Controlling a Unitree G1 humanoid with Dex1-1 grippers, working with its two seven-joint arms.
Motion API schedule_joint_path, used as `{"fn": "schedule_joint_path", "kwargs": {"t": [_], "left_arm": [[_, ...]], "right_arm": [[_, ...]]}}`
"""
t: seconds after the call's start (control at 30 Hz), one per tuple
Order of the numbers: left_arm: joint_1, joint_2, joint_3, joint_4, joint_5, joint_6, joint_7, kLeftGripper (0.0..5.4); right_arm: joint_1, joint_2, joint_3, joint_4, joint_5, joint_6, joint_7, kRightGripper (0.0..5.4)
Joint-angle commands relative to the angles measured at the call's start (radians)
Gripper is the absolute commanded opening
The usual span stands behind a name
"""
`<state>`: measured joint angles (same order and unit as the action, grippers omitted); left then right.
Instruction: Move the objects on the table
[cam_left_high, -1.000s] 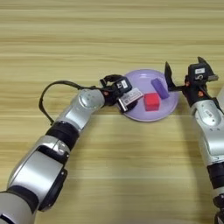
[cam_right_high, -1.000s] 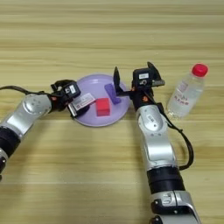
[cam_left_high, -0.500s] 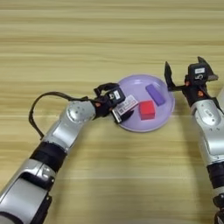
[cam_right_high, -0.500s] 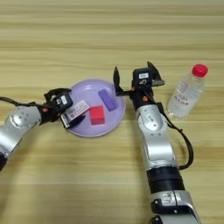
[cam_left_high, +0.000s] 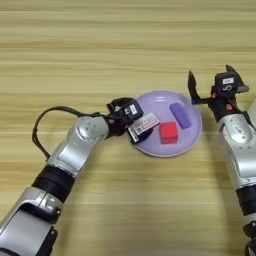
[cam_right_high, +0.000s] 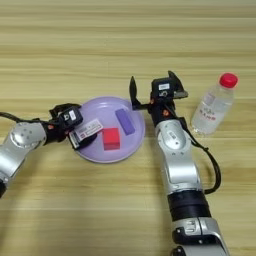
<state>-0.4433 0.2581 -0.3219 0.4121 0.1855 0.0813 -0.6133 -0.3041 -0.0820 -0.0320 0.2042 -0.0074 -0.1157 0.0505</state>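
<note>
A round lilac plate (cam_left_high: 161, 102) sits mid-table and holds a red cube (cam_left_high: 169, 132), a purple block (cam_left_high: 180, 115) and a white-and-red packet (cam_left_high: 144, 125) at its left edge. My left gripper (cam_left_high: 133, 130) is open at the plate's left rim, its fingertips right by the packet. Just off the plate's far right rim, my right gripper (cam_right_high: 153, 90) stands open with nothing between its fingers. The clear bottle with a red cap (cam_right_high: 214, 106) stands upright to the right of that arm.
The right forearm (cam_right_high: 177, 160) runs down the table between plate and bottle. A black cable (cam_left_high: 42, 122) loops beside the left arm. Bare wood (cam_left_high: 125, 45) lies beyond the plate.
The left gripper has dragged the plate, with its contents, toward me and slightly left, away from the right gripper. The right arm and bottle have not moved.
</note>
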Motion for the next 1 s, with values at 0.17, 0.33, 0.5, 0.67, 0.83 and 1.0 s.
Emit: {"fn": "schedule_joint_path", "kwargs": {"t": [0.17,0.33,0.5,0.67,0.83,1.0], "left_arm": [[-0.055,0.018,0.051,0.063,-0.008,0.009,0.029,5.38],[-0.026,0.005,0.065,-0.038,-0.049,0.035,-0.007,5.38],[0.014,0.004,0.047,-0.124,-0.07,0.075,-0.041,5.38],[0.018,0.003,0.047,-0.155,-0.079,0.097,-0.043,5.38],[-0.023,-0.019,0.116,-0.126,-0.108,0.087,0.027,5.38],[-0.074,-0.04,0.209,-0.066,-0.151,0.029,0.117,5.38]], "right_arm": [[-0.01,0.001,0.0,0.011,0.001,0.012,0.0,5.4],[-0.01,0.001,0.001,0.014,0.001,0.011,0.001,5.4],[-0.01,0.002,0.002,0.015,0.001,0.01,0.001,5.4],[-0.01,0.002,0.002,0.016,0.001,0.01,0.0,5.4],[-0.006,0.005,0.005,0.012,0.001,0.008,0.001,5.4],[-0.004,0.007,0.009,0.005,0.001,0.01,0.002,5.4]]}}
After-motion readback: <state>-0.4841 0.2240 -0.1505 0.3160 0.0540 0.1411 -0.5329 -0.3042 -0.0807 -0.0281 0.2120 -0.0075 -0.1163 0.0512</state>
